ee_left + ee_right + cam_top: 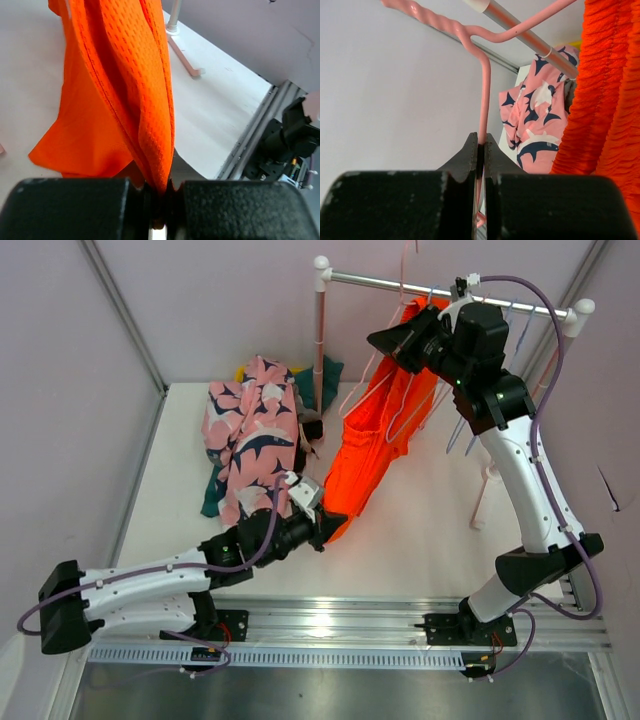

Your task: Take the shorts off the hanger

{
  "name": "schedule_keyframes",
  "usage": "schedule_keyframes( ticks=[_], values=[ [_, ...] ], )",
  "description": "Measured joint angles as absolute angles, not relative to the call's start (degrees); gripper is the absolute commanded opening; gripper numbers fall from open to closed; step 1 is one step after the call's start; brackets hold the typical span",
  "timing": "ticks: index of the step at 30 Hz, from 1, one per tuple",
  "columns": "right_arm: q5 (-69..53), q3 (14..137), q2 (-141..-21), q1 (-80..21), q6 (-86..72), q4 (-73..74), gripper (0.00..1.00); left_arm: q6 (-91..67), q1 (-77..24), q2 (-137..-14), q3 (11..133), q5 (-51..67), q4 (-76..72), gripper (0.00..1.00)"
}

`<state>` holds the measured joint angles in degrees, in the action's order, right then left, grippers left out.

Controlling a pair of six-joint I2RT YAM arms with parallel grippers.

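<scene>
Left end effector is clenched on the hem of the orange shorts, which stretch up and away from it. Right end effector pinches the pink hanger wire, probably bracing it so the pull strips them off.

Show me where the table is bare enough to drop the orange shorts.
Bare: table between orange shorts and rack foot; also the strip left of the pink shorts. Crowded: back left, around them.
</scene>
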<state>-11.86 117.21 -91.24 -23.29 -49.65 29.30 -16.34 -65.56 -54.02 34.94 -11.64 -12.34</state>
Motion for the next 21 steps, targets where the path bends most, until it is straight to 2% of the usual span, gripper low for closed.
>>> schedule_keyframes(
  ticks=[3, 6, 10, 14, 18, 21],
  values=[
    [-12.3, 117.3, -91.2, -23.1, -50.5, 29.3, 0.0, -15.9, -65.6, -58.3, 37.3, -13.5, -12.2, 0.0],
    [-13.0, 116.7, -90.9, -23.1, -52.1, 28.4, 0.0, -15.0, -65.2, -65.7, 44.9, -17.0, -9.1, 0.0],
    [-14.7, 107.8, -85.7, -24.2, -55.9, 23.2, 0.0, -14.9, -61.4, -76.2, 59.5, -19.8, -3.0, 0.0],
    [-7.9, 99.5, -79.8, -23.9, -61.2, 13.8, 0.0, -16.2, -55.8, -83.8, 72.6, -22.9, 4.6, 0.0],
    [-13.5, 92.6, -73.6, -27.2, -68.0, 8.7, 0.0, -16.1, -49.6, -92.3, 85.7, -22.5, 11.4, 0.0],
    [-18.6, 91.5, -72.3, -28.8, -71.2, 7.2, 0.0, -16.5, -46.6, -95.3, 89.5, -21.8, 14.8, 0.0]
  ],
)
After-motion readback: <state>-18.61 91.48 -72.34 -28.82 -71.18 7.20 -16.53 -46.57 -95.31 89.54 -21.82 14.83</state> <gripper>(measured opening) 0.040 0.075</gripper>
